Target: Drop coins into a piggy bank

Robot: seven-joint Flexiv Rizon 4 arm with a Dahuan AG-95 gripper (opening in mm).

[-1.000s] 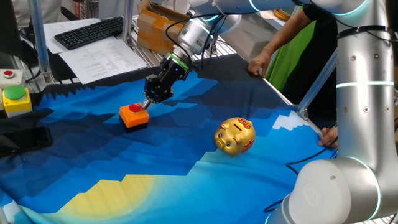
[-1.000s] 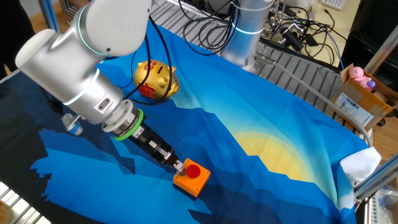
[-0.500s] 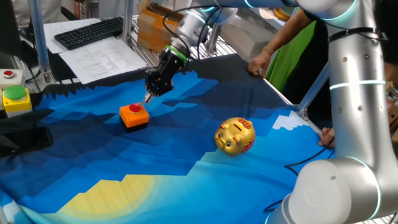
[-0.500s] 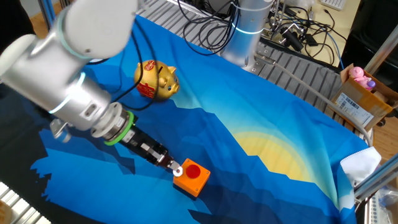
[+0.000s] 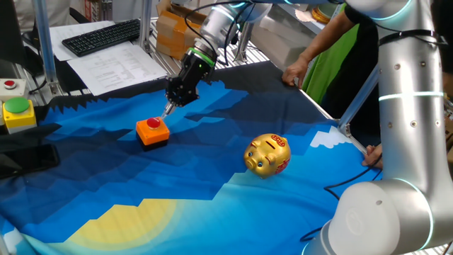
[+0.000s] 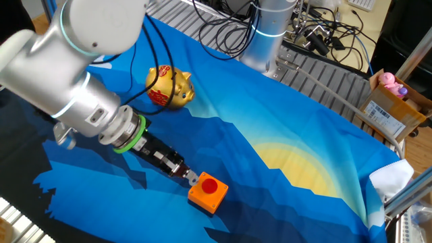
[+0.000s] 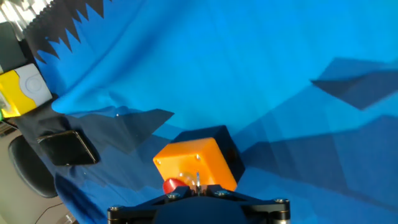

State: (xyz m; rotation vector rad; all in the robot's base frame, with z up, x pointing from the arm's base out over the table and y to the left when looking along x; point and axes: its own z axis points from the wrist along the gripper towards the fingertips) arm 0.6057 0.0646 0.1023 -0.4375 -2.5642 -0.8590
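A red button sits as a small red disc on top of the orange block (image 5: 153, 132); it also shows in the other fixed view (image 6: 210, 185) and the hand view (image 7: 171, 185). My gripper (image 5: 168, 110) hangs just above and behind the block, its thin fingers pressed together. It also shows in the other fixed view (image 6: 191, 178) and the hand view (image 7: 198, 182). I cannot make out a coin between the tips. The gold piggy bank (image 5: 267, 155) stands on the blue cloth well to the right, apart from the gripper; it also shows in the other fixed view (image 6: 169, 87).
A yellow box with a green button (image 5: 18, 113) and a dark phone (image 7: 67, 148) lie at the cloth's left edge. A person in black (image 5: 333, 49) stands at the far side. The arm's base (image 6: 266, 40) and cables are at the front right.
My gripper has lifted off the top of the orange block and drawn back a little. The block, the red button on it and the piggy bank have not moved.
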